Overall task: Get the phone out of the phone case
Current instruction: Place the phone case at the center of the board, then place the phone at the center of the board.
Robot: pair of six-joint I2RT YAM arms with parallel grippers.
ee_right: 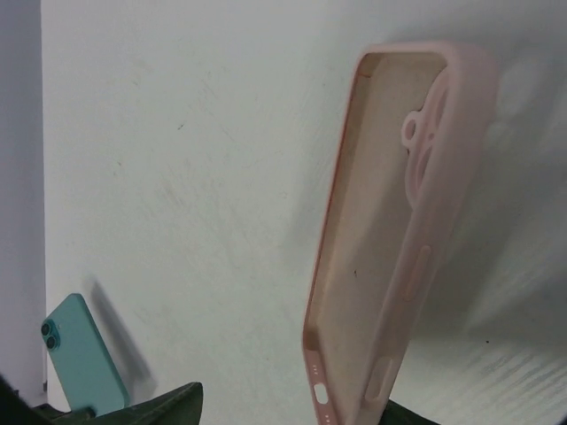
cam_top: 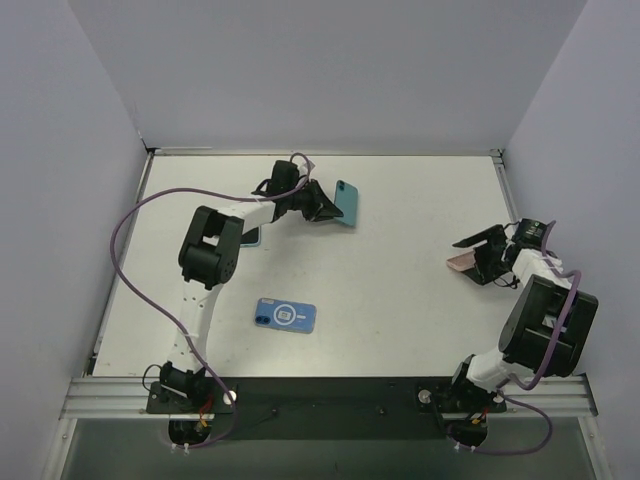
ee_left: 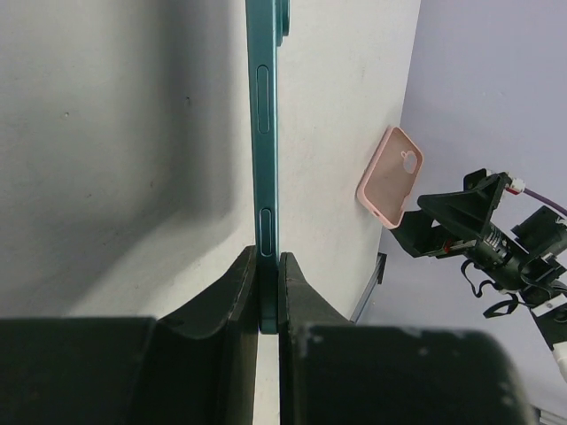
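My left gripper [cam_top: 326, 206] is shut on the bottom end of a bare teal phone [cam_top: 347, 203], held on edge at the back middle of the table. In the left wrist view the phone [ee_left: 263, 133] is seen edge-on between the closed jaws of the gripper [ee_left: 268, 258]. The empty pink case [cam_top: 462, 263] stands tilted on edge at the right. In the right wrist view the case [ee_right: 390, 248] leans by the right finger, with a wide gap to the left finger of my right gripper [ee_right: 292, 403], which is open. The case also shows in the left wrist view [ee_left: 391, 177].
A blue case with a white ring [cam_top: 286, 315] lies flat at the front middle. A flat object [cam_top: 251, 237] with a teal edge lies partly under the left arm. Purple cables loop off both arms. Grey walls close in the table on three sides.
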